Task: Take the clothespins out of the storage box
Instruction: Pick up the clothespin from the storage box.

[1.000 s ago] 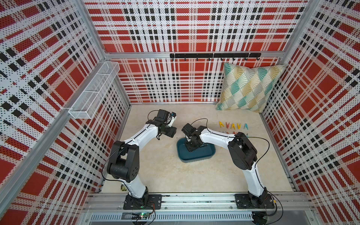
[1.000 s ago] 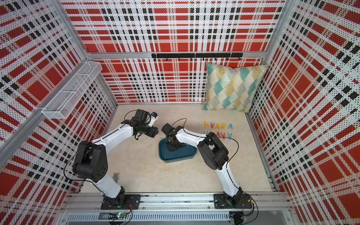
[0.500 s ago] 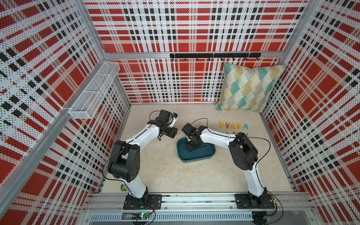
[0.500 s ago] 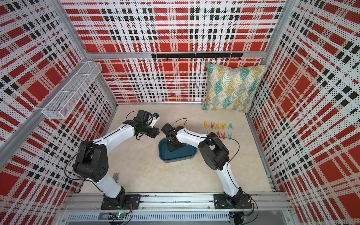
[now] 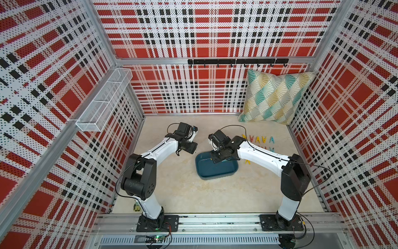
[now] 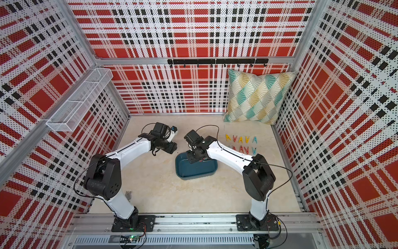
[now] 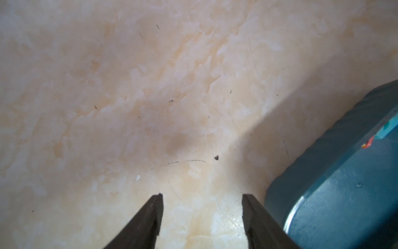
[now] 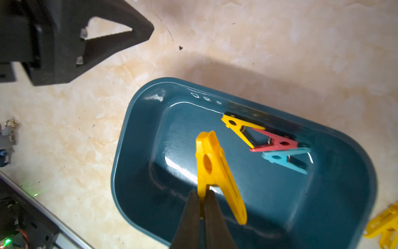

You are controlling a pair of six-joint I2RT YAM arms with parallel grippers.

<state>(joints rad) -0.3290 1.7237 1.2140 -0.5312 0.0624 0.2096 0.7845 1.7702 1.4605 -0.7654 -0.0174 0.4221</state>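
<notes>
Right gripper (image 8: 202,195): you've pinched a yellow clothespin (image 8: 213,170), over the storage box (image 8: 133,172).
Left gripper (image 7: 202,201): jaws apart, empty, just beside the box.
Inside the box: yellow, red and blue clothespins (image 8: 277,143), together.

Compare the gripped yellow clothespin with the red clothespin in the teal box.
The yellow plastic clothespin is clamped in the right gripper's shut jaws; the red plastic clothespin lies loose in the dark teal plastic storage box. Yellow is alone; red lies beside a light blue clothespin. Both are A-shaped.
</notes>
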